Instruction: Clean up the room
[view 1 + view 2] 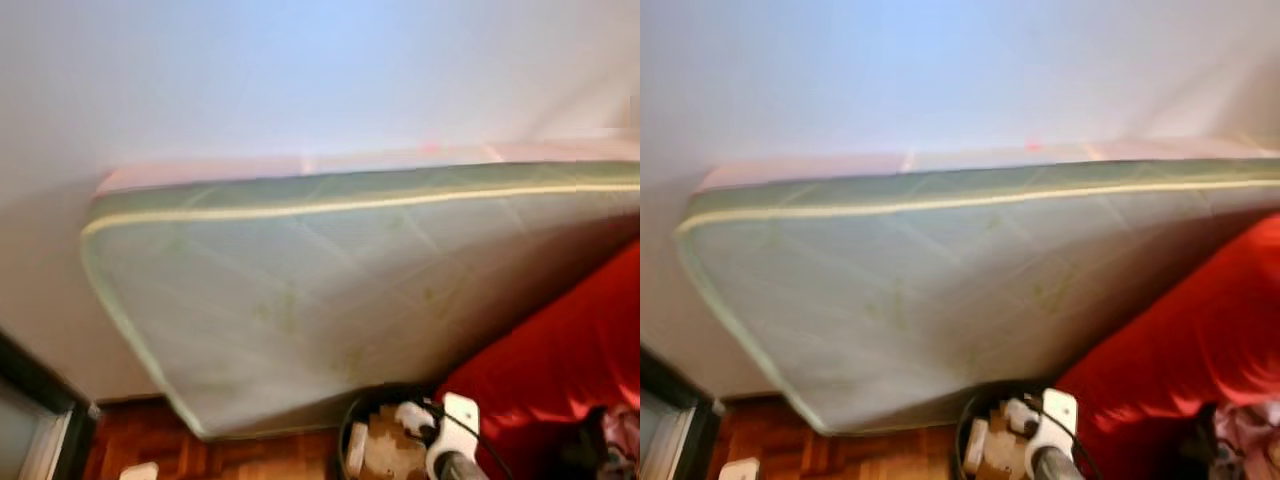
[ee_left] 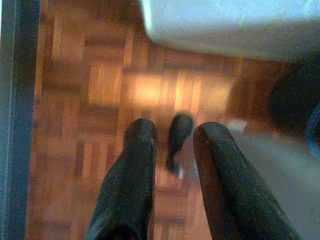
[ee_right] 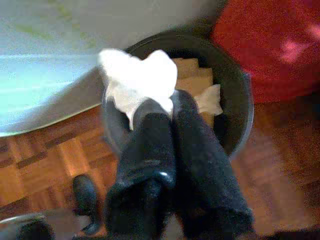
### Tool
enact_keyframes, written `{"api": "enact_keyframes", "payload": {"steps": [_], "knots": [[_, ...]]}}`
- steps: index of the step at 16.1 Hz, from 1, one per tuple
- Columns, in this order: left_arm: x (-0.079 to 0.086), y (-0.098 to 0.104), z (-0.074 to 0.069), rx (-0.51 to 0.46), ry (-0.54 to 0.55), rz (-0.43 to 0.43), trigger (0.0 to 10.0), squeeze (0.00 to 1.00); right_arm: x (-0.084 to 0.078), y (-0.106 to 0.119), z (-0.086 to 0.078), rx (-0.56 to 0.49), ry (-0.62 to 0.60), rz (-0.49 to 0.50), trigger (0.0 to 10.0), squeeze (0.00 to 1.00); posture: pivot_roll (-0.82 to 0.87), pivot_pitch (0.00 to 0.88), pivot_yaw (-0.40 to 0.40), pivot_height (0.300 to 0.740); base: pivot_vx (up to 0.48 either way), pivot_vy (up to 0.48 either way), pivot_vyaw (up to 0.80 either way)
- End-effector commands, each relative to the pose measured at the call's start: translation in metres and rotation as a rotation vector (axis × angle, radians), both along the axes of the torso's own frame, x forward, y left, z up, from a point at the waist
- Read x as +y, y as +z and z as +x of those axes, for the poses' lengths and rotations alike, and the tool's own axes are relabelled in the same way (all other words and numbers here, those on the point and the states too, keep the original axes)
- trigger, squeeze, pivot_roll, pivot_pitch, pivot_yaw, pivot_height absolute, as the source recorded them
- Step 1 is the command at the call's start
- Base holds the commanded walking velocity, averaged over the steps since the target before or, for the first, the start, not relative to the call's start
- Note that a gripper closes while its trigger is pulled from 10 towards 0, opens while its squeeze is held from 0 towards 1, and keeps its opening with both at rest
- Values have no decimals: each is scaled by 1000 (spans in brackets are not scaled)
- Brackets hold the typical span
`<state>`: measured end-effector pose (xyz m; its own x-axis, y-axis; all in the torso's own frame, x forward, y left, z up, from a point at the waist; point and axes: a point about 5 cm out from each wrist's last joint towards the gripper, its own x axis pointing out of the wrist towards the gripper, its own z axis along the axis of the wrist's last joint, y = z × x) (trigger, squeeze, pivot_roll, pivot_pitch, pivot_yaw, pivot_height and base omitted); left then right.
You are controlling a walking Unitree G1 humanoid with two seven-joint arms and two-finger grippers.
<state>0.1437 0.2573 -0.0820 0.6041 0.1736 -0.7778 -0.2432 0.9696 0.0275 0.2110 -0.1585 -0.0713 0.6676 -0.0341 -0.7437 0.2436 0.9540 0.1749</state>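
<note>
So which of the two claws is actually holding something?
The right gripper: its fingers are pinched shut on a crumpled white tissue above the black bin. The left gripper is open, with a dark object on the wooden floor beneath.

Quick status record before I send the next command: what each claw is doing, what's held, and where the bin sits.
right claw: shut on crumpled white paper, hovering over the bin
bin: round, black, on the parquet floor; already holds cardboard-coloured scraps
bin neighbours: pale green mattress leaning on the wall, red cushion on the robot's right
left claw: open, nothing held, pointing down at the floor
paper state: not yet released
</note>
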Motion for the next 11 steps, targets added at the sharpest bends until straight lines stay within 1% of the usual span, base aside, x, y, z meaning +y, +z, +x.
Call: {"api": "enact_keyframes", "payload": {"steps": [1, 4, 5, 6, 8, 9, 10, 11], "knots": [[-6, -4, -5, 15, -5, -22, 10000, 0, -15, -4, -10, 30, -23, -30, 10000, 0, 169, 93, -75, 740, 285, 0, 0], [-7, -4, -4, 9, -12, -22, 10000, 0, -14, -4, -9, 28, -12, -30, 10000, 0, 166, 82, -73, 740, 275, 0, 0], [-7, -3, -4, 5, -13, -23, 10000, 0, -13, -4, -8, 23, 0, -30, 10000, 0, 164, 80, -72, 740, 0, 0, 0], [-7, -3, -4, -7, -14, -21, 10000, 0, -10, -2, -5, 5, 40, -31, 10000, 0, 161, 79, -71, 740, 0, 0, 0], [-7, -2, -3, -45, 12, -31, 10000, 0, -1, 5, 5, -59, 118, -23, 10000, 0, 155, 70, -70, 740, 0, 0, 0], [-7, 0, -3, -73, 12, -36, 10000, 0, 6, 11, 14, -111, 157, -15, 10000, 0, 151, 67, -70, 740, 0, 0, 0], [-8, 0, -2, -83, 11, -38, 10000, 0, 8, 13, 17, -132, 162, -7, 10000, 0, 151, 65, -71, 740, 0, 0, 0], [-8, 2, -1, -120, 21, -44, 10000, 0, 11, 18, 23, -174, 185, 3, 10000, 0, 148, 61, -74, 740, 0, 0, 0]]}}
